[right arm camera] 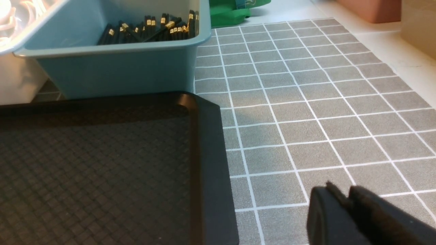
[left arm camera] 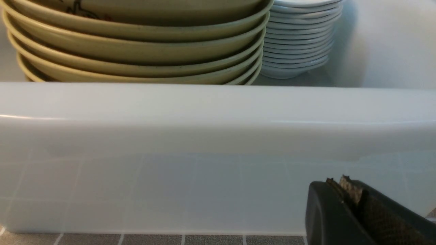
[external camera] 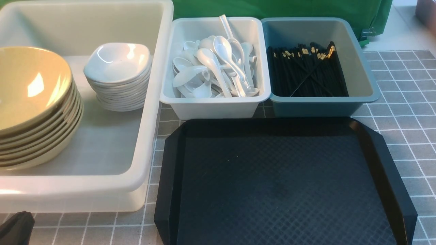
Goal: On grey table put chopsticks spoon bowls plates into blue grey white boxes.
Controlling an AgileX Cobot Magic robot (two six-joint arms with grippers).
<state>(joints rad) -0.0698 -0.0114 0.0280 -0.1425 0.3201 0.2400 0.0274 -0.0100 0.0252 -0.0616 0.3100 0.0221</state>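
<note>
Grey table (external camera: pixel 402 112), ruled with thin white lines, is seen from the front carrying three boxes and a black tray (external camera: pixel 282 183), on which nothing is seen. Yellow bowls (external camera: pixel 32 102) and white plates (external camera: pixel 117 76) are stacked inside the large whitish tub (external camera: pixel 150 129); spoons (external camera: pixel 218 68) are heaped in the white box (external camera: pixel 213 105), chopsticks (external camera: pixel 306 73) laid in the blue-grey box (external camera: pixel 316 107). Nothing loose is seen on the table, so the sorting is judged finished or nearly so.

From the left wrist, the left gripper (left arm camera: pixel 344 185) is seen clenched and empty, just outside the tub wall, with the bowl and plate stacks beyond it.

From the right wrist, the right gripper (right arm camera: pixel 344 194) is shown nearly closed, grasping nothing, over bare table beside the tray, well apart from the chopsticks.
</note>
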